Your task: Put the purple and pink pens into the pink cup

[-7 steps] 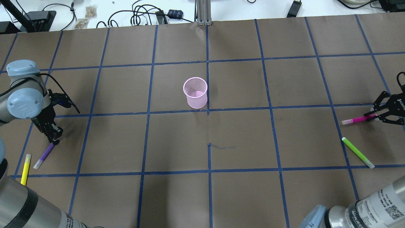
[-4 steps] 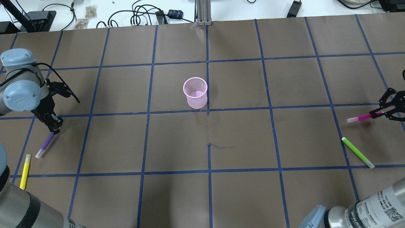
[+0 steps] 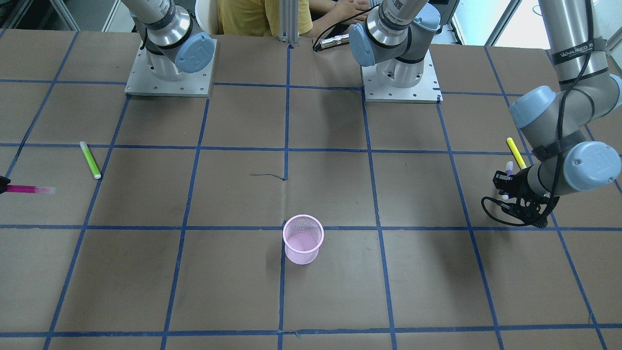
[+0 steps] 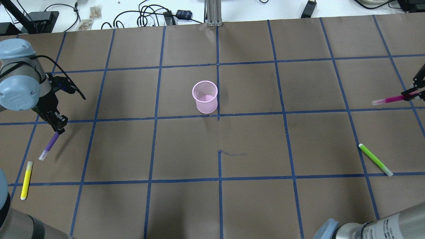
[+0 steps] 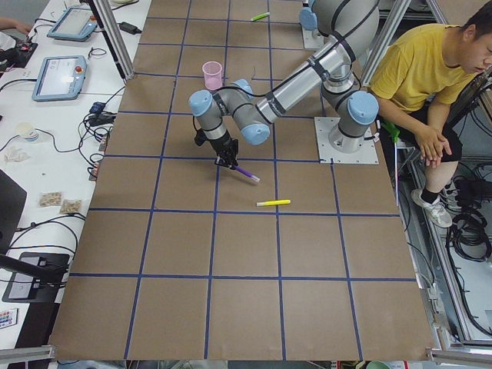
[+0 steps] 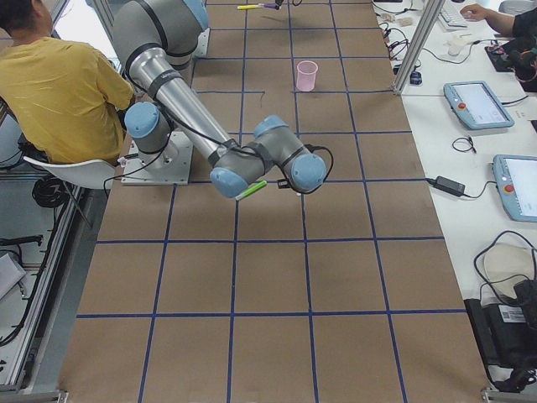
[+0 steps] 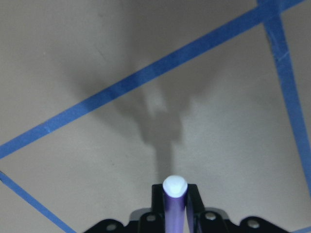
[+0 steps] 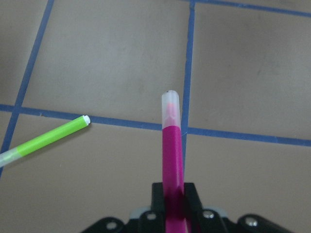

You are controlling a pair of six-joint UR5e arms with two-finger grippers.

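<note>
The pink mesh cup [image 4: 205, 97] stands upright at the table's middle, also in the front view [image 3: 303, 239]. My left gripper [image 4: 57, 129] is shut on the purple pen [image 4: 49, 145] and holds it tilted above the table at the far left. The left wrist view shows the pen [image 7: 174, 204] between the jaws. My right gripper [image 4: 419, 94], at the right edge, is shut on the pink pen [image 4: 391, 99], held roughly level above the table. The right wrist view shows that pen [image 8: 172, 160] clamped. Both grippers are far from the cup.
A yellow pen [image 4: 26, 180] lies on the table near the left arm. A green pen [image 4: 375, 159] lies on the table at the right, below the pink pen. Cables and devices lie beyond the table's far edge. An operator [image 5: 430, 84] sits behind the robot's bases.
Both grippers have lifted their pens off the table. The left one has moved up and away from the yellow pen. The right one has moved up and toward the right edge.
</note>
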